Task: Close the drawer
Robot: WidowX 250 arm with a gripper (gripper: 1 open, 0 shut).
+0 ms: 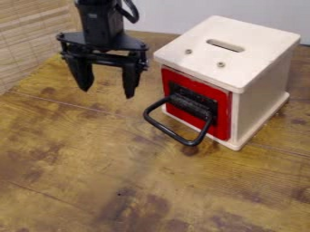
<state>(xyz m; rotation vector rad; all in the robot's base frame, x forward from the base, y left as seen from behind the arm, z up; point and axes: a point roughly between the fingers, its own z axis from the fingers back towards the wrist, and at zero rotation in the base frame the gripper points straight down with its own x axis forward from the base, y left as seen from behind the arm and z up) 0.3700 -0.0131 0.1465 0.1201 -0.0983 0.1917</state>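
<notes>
The red drawer with its black front panel sits in the cream-white cube cabinet, its front roughly level with the cabinet face. Its large black loop handle hangs forward and down toward the table. My black gripper hovers to the left of the cabinet, above the table, fingers pointing down. It is open with nothing between its fingers. Its right finger is a short way left of the drawer front and above the handle.
The wooden table is worn and stained. A woven bamboo mat covers the far left corner. The cabinet has a slot on top.
</notes>
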